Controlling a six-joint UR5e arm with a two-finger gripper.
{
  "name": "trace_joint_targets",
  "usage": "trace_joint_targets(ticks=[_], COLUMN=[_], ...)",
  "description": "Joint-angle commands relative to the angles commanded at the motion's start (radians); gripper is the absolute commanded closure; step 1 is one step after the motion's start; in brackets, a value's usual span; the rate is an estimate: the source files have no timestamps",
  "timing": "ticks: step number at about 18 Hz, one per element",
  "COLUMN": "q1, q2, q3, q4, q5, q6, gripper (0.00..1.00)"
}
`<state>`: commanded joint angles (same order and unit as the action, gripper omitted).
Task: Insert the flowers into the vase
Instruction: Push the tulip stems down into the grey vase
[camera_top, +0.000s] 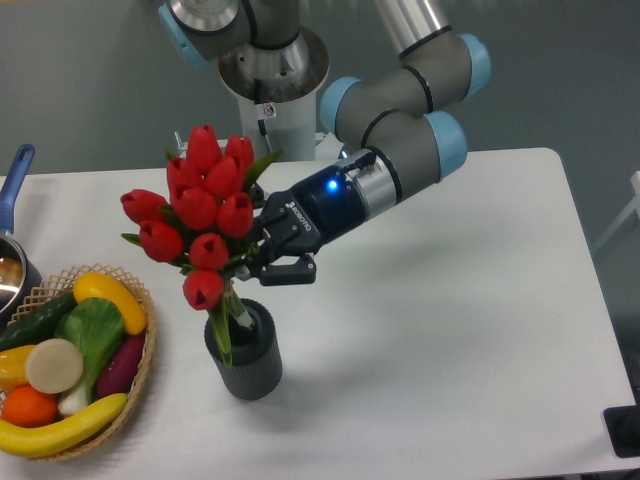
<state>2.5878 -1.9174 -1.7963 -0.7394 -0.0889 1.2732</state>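
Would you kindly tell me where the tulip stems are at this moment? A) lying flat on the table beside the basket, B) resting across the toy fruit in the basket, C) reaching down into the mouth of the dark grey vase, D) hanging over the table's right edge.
C: the gripper holds the tulips above the vase, and the green stems run down into its round mouth.
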Motion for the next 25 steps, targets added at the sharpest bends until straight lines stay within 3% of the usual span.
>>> trace_joint_targets(ticks=[15, 25], q1=[0.005, 0.015], q2=[-0.075, -0.135], q3=[-0.031, -0.063], q4=[0.0, 0.002], q5=[0.003, 0.011], q6=[0.009, 0.096], gripper=[0.7, 0.69])
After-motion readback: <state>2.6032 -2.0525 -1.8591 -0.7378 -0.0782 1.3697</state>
